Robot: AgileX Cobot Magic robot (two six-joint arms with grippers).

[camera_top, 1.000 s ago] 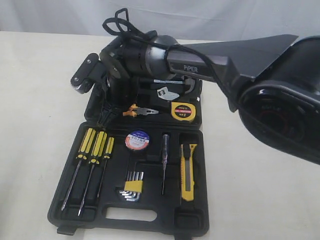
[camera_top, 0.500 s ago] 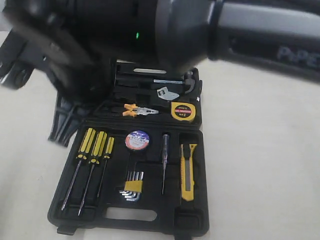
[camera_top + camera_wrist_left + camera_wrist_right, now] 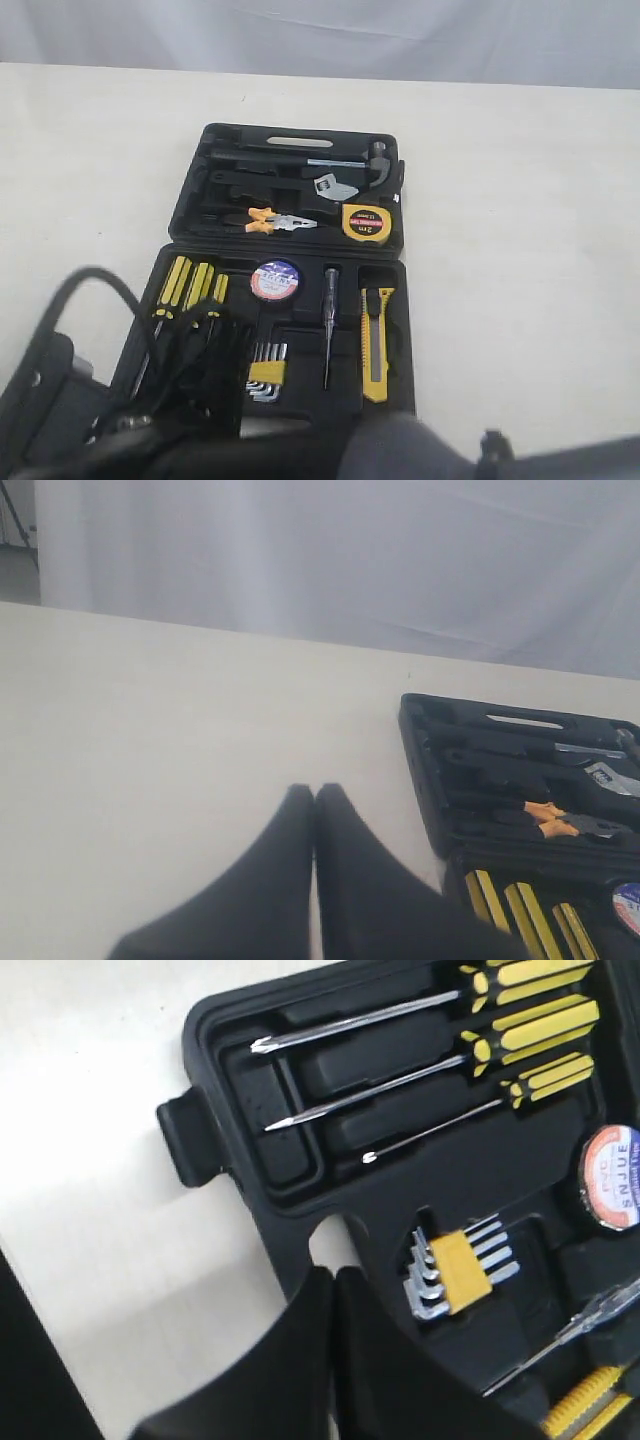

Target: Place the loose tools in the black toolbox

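The black toolbox lies open on the table, with tools in both halves. In its far half lie the pliers and the yellow tape measure. The near half holds the black tape roll and the utility knife. My right gripper is shut and empty, its tips over the slot handle on the toolbox's near edge. My left gripper is shut and empty over bare table beside the toolbox, where the pliers show. Only my right gripper shows in the exterior view.
Three yellow-black screwdrivers, a hex key set and a thin tester screwdriver sit in the near half. A hammer and a wrench lie in the far half. A blurred dark arm with cables covers the toolbox's near edge.
The dark arm that loomed across the top of the exterior view now sits low at the bottom. The toolbox's far half is uncovered. The tools have not moved.
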